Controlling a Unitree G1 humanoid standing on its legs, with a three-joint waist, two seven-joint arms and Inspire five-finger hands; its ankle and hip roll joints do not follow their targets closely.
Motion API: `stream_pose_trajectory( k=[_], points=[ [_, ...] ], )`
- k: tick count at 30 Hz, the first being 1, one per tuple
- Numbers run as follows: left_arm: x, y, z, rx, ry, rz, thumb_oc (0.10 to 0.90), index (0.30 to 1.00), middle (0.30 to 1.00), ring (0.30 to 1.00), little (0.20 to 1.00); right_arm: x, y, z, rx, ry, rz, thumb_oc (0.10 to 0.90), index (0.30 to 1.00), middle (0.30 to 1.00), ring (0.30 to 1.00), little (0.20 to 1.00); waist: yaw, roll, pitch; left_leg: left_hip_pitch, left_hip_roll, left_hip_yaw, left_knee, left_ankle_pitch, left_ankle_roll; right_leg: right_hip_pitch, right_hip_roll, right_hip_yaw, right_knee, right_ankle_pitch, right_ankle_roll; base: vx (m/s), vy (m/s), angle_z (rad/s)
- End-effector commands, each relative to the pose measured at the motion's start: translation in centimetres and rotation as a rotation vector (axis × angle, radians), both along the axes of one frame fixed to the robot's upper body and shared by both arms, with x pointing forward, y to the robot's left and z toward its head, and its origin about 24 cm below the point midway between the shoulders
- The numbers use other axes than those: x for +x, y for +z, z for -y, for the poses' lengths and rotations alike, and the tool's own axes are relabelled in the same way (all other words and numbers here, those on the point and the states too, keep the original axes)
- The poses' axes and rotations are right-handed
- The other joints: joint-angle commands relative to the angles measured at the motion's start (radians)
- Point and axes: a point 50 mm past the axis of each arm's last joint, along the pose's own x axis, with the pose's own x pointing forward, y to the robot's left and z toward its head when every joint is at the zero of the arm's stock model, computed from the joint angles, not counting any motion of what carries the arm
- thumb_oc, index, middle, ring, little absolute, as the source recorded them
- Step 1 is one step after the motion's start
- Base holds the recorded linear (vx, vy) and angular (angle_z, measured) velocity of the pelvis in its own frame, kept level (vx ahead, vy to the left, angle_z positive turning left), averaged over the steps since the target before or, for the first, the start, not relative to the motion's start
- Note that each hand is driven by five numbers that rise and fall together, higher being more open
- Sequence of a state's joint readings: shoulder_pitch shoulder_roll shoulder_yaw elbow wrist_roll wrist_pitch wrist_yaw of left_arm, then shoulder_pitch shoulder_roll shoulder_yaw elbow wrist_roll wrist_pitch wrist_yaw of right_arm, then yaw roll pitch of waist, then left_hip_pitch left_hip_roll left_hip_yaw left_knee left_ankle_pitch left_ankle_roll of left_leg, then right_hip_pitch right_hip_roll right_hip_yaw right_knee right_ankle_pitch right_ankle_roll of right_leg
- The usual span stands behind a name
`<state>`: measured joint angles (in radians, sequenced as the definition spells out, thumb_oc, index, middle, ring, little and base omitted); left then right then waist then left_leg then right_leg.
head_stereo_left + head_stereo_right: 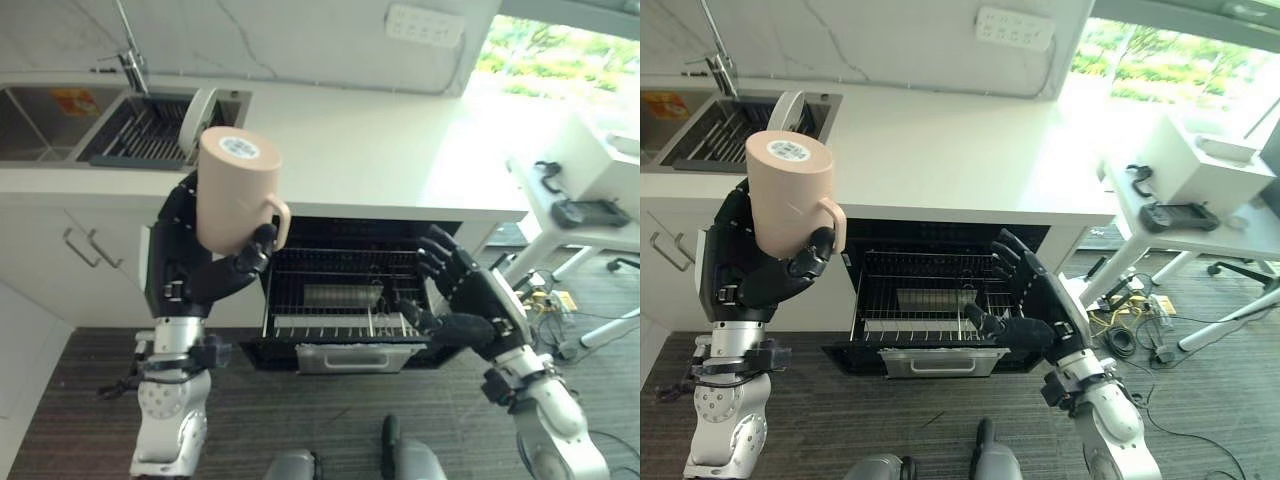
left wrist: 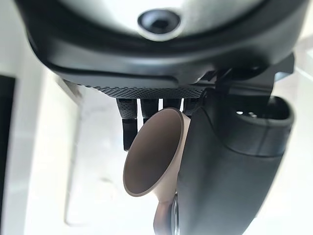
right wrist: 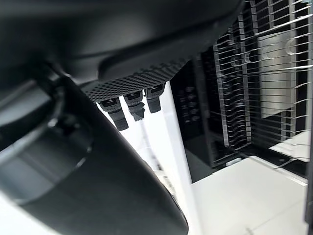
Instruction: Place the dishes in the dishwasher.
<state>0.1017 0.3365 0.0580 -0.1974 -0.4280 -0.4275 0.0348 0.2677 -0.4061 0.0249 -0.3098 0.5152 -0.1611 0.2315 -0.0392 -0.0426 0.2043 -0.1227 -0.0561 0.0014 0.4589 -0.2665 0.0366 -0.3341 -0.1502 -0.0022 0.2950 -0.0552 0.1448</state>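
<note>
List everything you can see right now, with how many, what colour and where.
Mug: one, beige, upside down, held above the counter edge.
Dishwasher rack: one, silver wire, pulled out under the counter.
Counter: one, white, across the middle.
Sink: one, steel, far left of the counter.
Plate: one, white, standing in the sink's drying rack.
Side table: one, white, to the right.
Left robot hand: dark, shut on the mug.
Right robot hand: dark, open by the rack.

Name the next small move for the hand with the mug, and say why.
Probably lower the mug toward the pulled-out dishwasher rack. The left hand grips it upside down, raised above counter height and left of the rack. The right hand is open beside the rack's right edge, so the way in looks free.
</note>
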Motion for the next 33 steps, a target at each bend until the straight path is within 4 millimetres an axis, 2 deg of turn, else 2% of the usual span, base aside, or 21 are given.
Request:
stream_pose_trajectory(
  k=[1,8,17,22,24,25,27,29,33],
  points=[
    [-1.5,5.8,2.0,0.086,-0.103,0.323,0.4,0.3,0.3,0.3,0.3,0.7,5.8,-0.5,0.045,0.046,0.313,0.8,0.9,0.9,0.9,0.9,-0.027,-0.009,-0.044,0.071,-0.029,-0.038,-0.159,-0.017,0.006,0.12,0.042,-0.064,0.005,-0.017,0.013,0.16,-0.205,0.88],
    [-1.8,5.6,1.9,0.074,-0.084,0.302,0.4,0.3,0.3,0.3,0.3,1.5,6.3,-1.0,0.042,0.033,0.307,0.8,0.9,0.9,0.9,0.9,0.004,-0.006,-0.075,0.078,-0.005,-0.036,-0.159,-0.016,-0.021,0.161,0.055,-0.068,0.005,-0.07,-0.005,0.12,-0.211,0.26],
    [-1.9,5.7,1.7,0.075,-0.07,0.308,0.4,0.3,0.3,0.3,0.3,1.4,5.9,-0.8,0.042,0.025,0.271,0.8,0.9,0.9,0.9,0.9,-0.009,0.011,-0.082,0.084,0.048,-0.001,-0.159,0.004,-0.06,0.199,0.074,-0.1,0.005,-0.118,-0.04,0.05,-0.121,-0.02],
    [-2.0,5.7,2.0,0.088,-0.093,0.327,0.4,0.3,0.3,0.3,0.3,1.3,5.9,-0.4,0.027,0.013,0.268,0.8,0.9,0.9,0.9,0.9,-0.013,0.0,-0.082,0.102,0.038,0.033,-0.159,0.025,-0.08,0.211,0.063,-0.099,0.005,-0.126,-0.051,0.02,-0.032,0.13],
    [-1.9,5.7,2.3,0.103,-0.106,0.332,0.4,0.3,0.3,0.3,0.3,1.3,5.9,-0.2,0.04,0.023,0.257,0.8,0.9,0.9,0.9,0.9,-0.021,0.002,-0.082,0.094,0.043,0.054,-0.159,0.019,-0.077,0.211,0.061,-0.106,0.005,-0.123,-0.047,0.0,0.079,0.1],
    [-1.7,5.7,2.4,0.119,-0.11,0.331,0.4,0.3,0.3,0.3,0.3,1.6,5.7,-0.3,0.139,0.098,0.205,0.8,0.9,0.9,0.9,0.9,-0.032,0.006,-0.083,0.094,0.054,0.082,-0.159,0.013,-0.074,0.205,0.053,-0.117,0.005,-0.12,-0.043,0.01,0.127,0.13],
    [-1.5,5.6,2.5,0.163,-0.08,0.353,0.4,0.3,0.3,0.3,0.3,1.9,5.2,-0.9,0.341,0.22,0.145,0.8,0.9,0.9,0.9,0.9,-0.036,0.012,-0.086,0.092,0.059,0.068,-0.159,0.007,-0.071,0.203,0.053,-0.118,0.005,-0.113,-0.038,0.02,0.09,0.5],
    [-1.1,5.3,2.9,0.23,-0.086,0.343,0.4,0.3,0.3,0.3,0.3,2.0,5.1,-1.7,0.435,0.317,0.133,0.8,0.9,0.9,0.9,0.9,-0.037,0.015,-0.093,0.087,0.06,0.057,-0.159,-0.003,-0.066,0.199,0.053,-0.121,0.005,-0.106,-0.029,0.01,0.078,0.31],
    [-0.8,5.2,3.1,0.292,-0.09,0.336,0.4,0.3,0.3,0.3,0.3,1.8,5.4,-2.2,0.466,0.384,0.14,0.8,0.9,0.9,0.9,0.9,-0.04,0.014,-0.104,0.086,0.059,0.064,-0.159,-0.016,-0.059,0.201,0.044,-0.133,0.005,-0.1,-0.018,0.01,0.064,-0.05]
  ],
)
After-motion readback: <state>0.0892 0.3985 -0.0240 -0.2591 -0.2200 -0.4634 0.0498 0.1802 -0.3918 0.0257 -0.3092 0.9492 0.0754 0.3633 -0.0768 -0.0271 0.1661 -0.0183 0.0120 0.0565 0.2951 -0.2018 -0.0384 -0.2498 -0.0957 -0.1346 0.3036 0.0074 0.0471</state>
